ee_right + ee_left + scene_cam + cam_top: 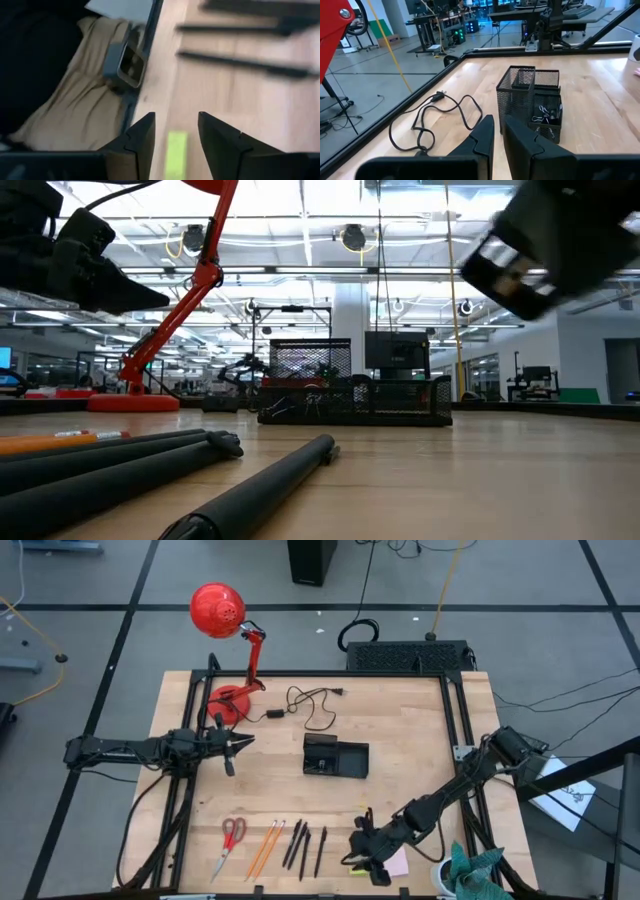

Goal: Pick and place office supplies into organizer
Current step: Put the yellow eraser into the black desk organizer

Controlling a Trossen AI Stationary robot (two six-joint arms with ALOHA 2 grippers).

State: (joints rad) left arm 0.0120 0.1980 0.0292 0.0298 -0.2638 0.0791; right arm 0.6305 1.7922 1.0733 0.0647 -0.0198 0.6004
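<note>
Right wrist view: right gripper (175,132), fingers apart, hangs over the block (176,155), whose long axis runs along the gap; left gripper (238,743) is far off.

One pair of scissors (232,836), two orange pencils (264,846), four black pens (304,845), one organizer (336,757), one lamp (225,640)

Even overhead light is falling on the surface (400,740) in the high view, leaving only faint, soft shadows. In the low view, ceiling strip lights (300,220) are glaring white across the upper frame, while the black pens (250,495) at the bottom are lying out of focus. The right wrist view is smearing throughout, the yellow-green block (176,155) blurring at lower centre.
</note>
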